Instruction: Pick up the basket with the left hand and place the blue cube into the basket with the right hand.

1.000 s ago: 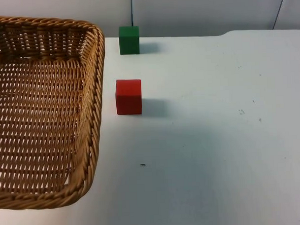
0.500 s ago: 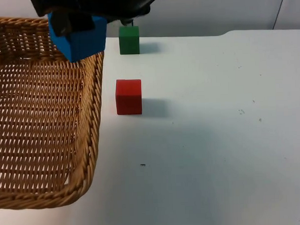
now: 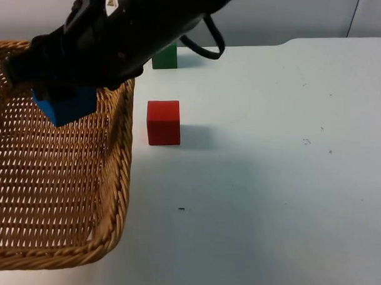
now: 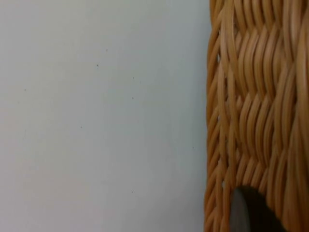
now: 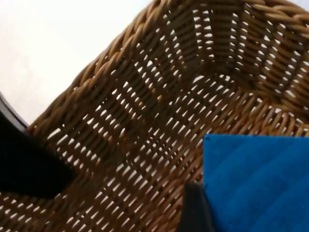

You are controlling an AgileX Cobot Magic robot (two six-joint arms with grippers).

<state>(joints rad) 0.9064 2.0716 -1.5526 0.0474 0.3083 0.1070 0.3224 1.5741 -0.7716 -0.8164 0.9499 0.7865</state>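
I see my right gripper clamped on the blue cube, upper left of the top view, over the basket. The left gripper's fingertip touches the basket's weave; its opening I cannot tell.
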